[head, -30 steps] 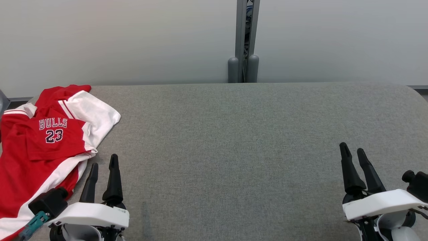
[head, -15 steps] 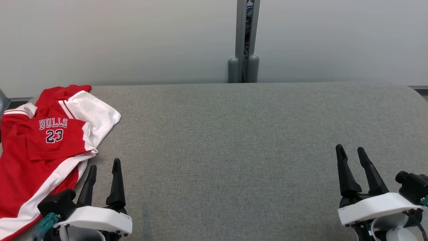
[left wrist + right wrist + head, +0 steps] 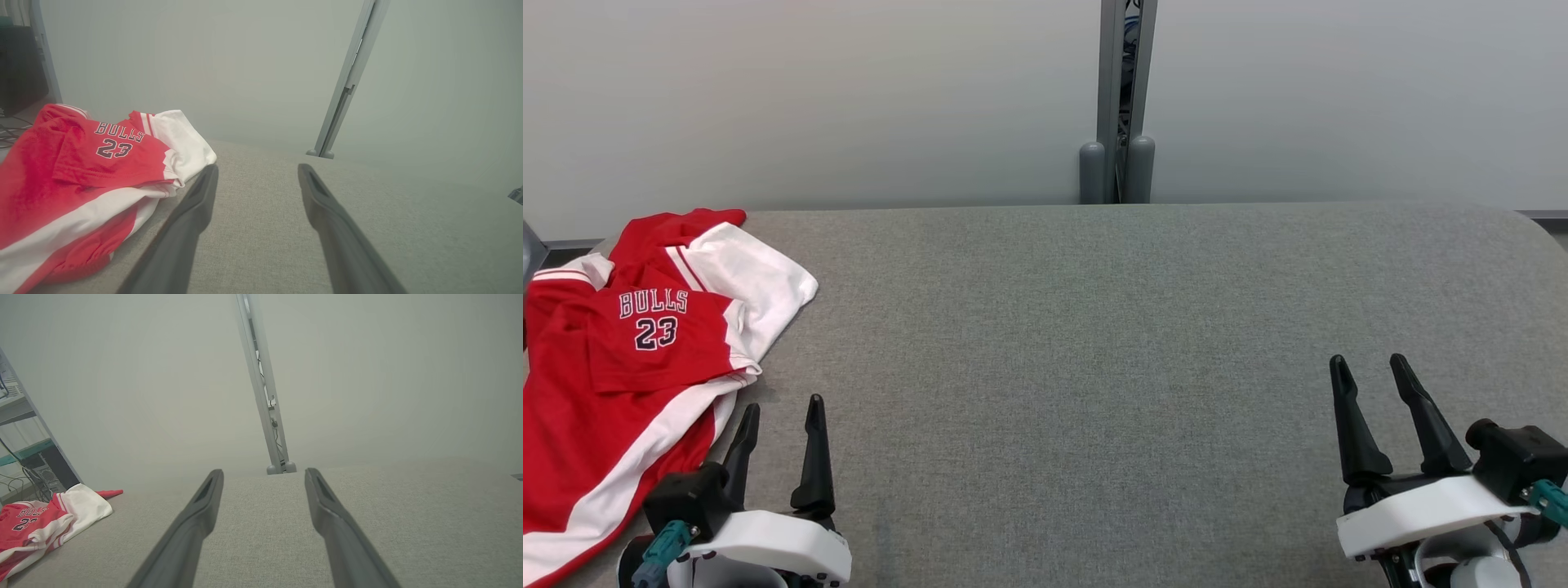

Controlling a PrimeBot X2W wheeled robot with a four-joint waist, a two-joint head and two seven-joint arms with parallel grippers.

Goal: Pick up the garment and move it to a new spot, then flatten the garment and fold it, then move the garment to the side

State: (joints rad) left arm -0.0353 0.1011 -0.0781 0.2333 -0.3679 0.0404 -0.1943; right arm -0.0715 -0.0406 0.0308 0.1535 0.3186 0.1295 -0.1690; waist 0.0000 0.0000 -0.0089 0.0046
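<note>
Grey felt is spread over the table (image 3: 1094, 343), which is backed by pale wall panels (image 3: 809, 98) joined at a metal post (image 3: 1117, 98). Along the table's left side the garment (image 3: 621, 359) (a red and white jersey printed BULLS 23) is seen lying crumpled. The left gripper (image 3: 780, 404) is held at the near left just beside the garment's white hem, fingers spread apart with nothing clasped, while the right gripper (image 3: 1365, 359) is held at the near right, well apart from the cloth, likewise spread and empty.
</note>
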